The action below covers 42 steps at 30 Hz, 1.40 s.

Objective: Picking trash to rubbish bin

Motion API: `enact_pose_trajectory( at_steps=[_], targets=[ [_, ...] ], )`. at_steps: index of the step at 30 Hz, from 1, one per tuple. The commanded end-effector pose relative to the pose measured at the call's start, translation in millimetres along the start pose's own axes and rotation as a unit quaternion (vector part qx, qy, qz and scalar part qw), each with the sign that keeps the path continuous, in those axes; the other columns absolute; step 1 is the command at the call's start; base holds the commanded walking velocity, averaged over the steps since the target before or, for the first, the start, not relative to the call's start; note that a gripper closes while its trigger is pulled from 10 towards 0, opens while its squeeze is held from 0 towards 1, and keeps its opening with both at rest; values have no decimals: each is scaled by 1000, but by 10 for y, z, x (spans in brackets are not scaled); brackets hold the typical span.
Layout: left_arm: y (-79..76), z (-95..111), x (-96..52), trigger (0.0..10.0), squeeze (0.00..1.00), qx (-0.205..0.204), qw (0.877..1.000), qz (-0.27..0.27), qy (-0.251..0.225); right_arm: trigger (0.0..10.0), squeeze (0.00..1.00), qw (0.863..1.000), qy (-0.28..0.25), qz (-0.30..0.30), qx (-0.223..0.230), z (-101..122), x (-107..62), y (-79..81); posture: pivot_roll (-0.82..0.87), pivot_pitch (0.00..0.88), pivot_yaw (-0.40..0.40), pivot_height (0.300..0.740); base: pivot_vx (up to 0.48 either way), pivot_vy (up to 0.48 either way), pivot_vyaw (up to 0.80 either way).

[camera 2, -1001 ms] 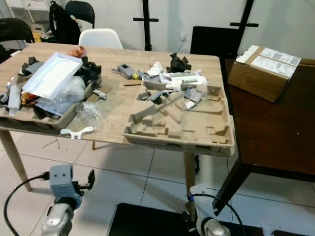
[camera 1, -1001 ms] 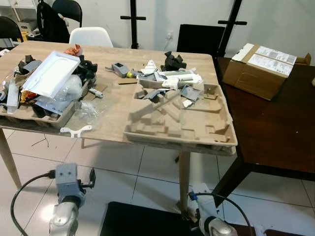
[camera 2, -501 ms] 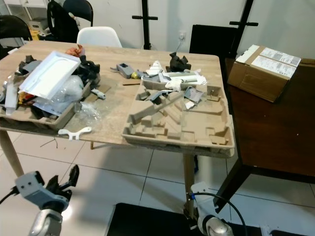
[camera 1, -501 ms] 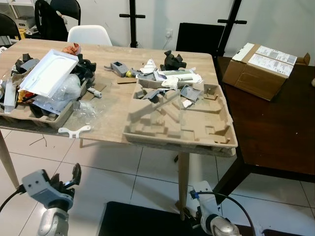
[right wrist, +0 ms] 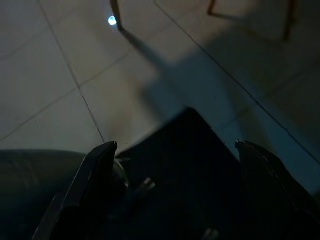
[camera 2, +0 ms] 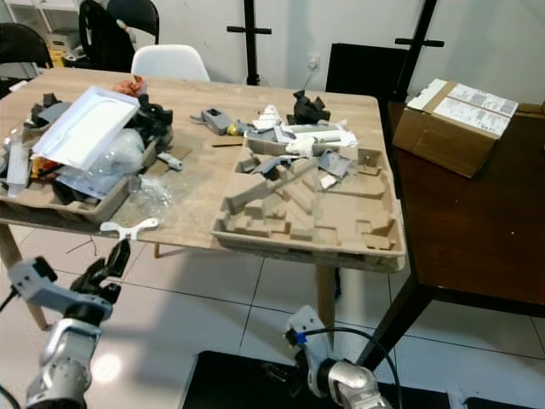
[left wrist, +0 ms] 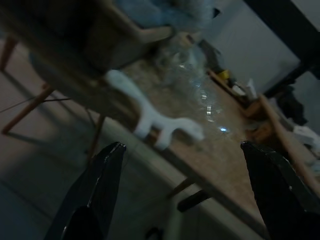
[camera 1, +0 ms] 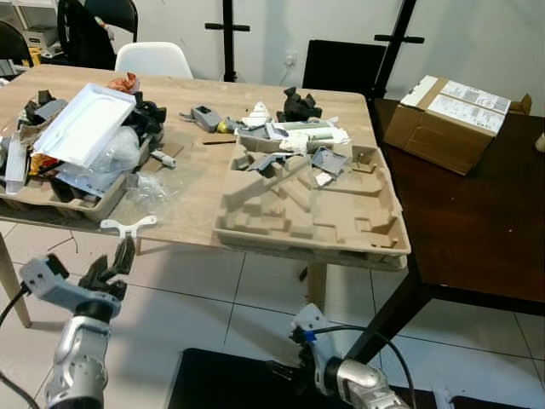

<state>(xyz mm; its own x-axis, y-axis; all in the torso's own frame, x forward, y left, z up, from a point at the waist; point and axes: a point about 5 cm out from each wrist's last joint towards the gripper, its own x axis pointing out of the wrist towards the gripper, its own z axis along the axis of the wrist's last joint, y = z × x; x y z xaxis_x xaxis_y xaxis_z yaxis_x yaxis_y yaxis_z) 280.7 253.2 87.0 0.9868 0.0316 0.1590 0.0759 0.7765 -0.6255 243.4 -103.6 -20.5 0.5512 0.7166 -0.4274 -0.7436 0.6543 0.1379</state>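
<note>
The left gripper [camera 1: 119, 260] is low down at about 8 o'clock in the head view, just under the front edge of the wooden table [camera 1: 192, 200], and its two black fingers [left wrist: 102, 175] are spread wide apart with nothing between them. It points up at a small white plastic piece [camera 1: 129, 226] that lies right at the table edge, partly poking over it. Just behind that piece is a bit of crinkly clear plastic [camera 1: 152, 189], and at 10 o'clock sits a cardboard tray [camera 1: 89, 204] piled with trash, with a white lid [camera 1: 85, 123] on top. A bigger, mostly bare cardboard tray [camera 1: 311, 209] sits in the middle. The right gripper [right wrist: 175, 165] hangs low at 6 o'clock over the floor and a dark mat [camera 1: 230, 379], with its fingers apart and holding nothing. I think the white piece is what gets picked next. It could go wrong if the fingers bump it from below, because it is so close to the edge that it may flip and drop to the floor. The fingers could also hit the table edge
</note>
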Motion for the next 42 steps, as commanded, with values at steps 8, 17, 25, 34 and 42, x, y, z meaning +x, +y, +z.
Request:
enact_pose_trajectory(
  at_steps=[8, 17, 25, 34, 42],
  targets=[
    [-57, -7, 169, 10000, 0, -15, 999, -16, 23, 10000, 0, 997, -42, 27, -58, 245, 49, 21, 23, 117, -6, 740, 0, 0, 0],
    [-50, 68, 304, 10000, 0, -26, 1000, 0, -6, 10000, 0, 996, -54, 27, -68, 317, 43, 1, 14, 118, -7, 740, 0, 0, 0],
    [59, 210, 403, 4902, 0, -1, 998, 46, -38, 10000, 0, 995, -57, 34, -73, 342, 22, 18, 4, 123, -9, 740, 0, 0, 0],
    [137, 196, 363, 6157, 0, 5, 997, 70, -37, 10000, 0, 996, -50, 33, -73, 312, -2, 17, 6, 124, -8, 740, 0, 0, 0],
    [145, 113, 328, 7176, 0, 2, 998, 65, -21, 10000, 0, 996, -47, 31, -74, 309, -4, 26, 11, 127, -8, 740, 0, 0, 0]
  ],
)
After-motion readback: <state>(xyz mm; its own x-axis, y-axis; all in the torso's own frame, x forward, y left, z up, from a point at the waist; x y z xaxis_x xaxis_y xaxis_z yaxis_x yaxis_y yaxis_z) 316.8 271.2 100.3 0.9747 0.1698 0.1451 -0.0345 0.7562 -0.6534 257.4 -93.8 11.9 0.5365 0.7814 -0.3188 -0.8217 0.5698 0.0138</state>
